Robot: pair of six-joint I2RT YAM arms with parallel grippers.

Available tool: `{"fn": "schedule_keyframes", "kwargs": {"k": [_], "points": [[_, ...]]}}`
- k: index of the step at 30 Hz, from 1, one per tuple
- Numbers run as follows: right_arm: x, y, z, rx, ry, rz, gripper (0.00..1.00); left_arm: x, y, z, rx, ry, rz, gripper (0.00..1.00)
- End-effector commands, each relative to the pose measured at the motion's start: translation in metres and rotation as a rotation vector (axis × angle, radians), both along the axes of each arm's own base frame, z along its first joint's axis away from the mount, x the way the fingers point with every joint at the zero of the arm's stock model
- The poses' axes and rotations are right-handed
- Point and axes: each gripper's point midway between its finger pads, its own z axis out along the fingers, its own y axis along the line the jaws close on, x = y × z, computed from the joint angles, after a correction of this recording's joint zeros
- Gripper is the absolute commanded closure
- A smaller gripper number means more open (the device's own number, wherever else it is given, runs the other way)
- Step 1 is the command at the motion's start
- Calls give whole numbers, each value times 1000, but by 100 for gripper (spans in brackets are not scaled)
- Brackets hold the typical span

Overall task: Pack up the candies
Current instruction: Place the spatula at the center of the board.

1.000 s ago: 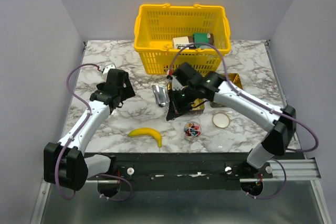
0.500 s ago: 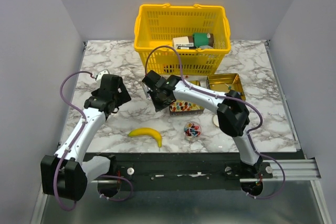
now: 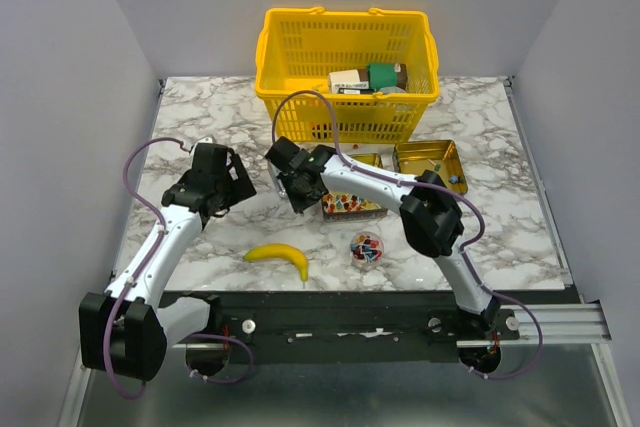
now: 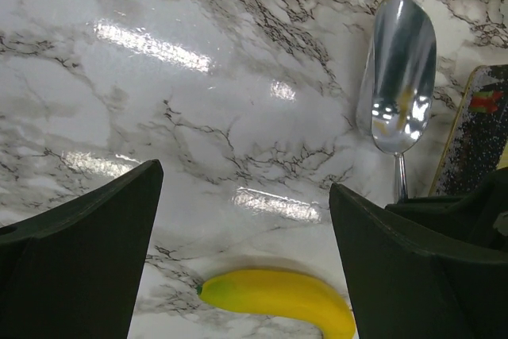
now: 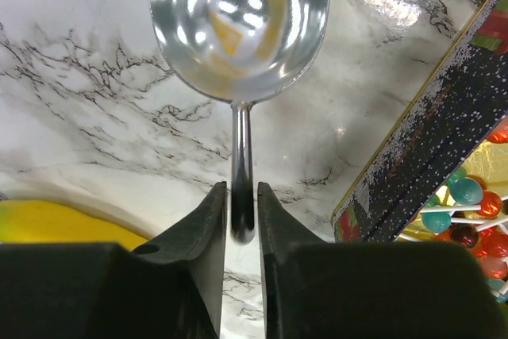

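Tool pickup: right pincer opening around scoop (image 5: pixel 238 21) handle, left pincer (image 4: pixel 242 188) agape, empty; next, likely lifts toward candies (image 5: pixel 465 191).

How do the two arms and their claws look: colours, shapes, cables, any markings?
Both the left arm and the right arm have white tube-like segments with bulky black joints. A thin purple cable loops loosely along each. The left claw and the right claw each have two dark, wedge-shaped fingers. I see no labels or markings.

Lab test booth, plain grey walls (image 3: pixel 80 37), marble-print tabletop (image 3: pixel 500 137), mounting rail (image 3: pixel 560 322)
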Motion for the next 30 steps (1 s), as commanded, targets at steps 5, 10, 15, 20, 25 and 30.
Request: {"fn": "schedule_keyframes", "kwargs": {"k": [5, 10, 15, 20, 25, 30], "points": [[8, -3, 0, -9, -34, -29, 67, 1, -16, 0, -29, 16, -132, 2], [10, -18, 32, 17, -107, -86, 59, 0, -23, 10, -55, -14, -163, 1], [-2, -59, 80, 55, -194, -181, 59, -5, -33, 20, -146, -71, -153, 1], [-14, -118, 112, 57, -310, -337, 31, -16, -54, 21, -251, -79, -219, 1], [-55, -184, 130, 144, -351, -453, 0, -20, -65, 15, -248, -71, -334, 1], [-96, -251, 74, 161, -317, -636, 0, -21, -85, 39, -337, -153, -418, 1]]}}
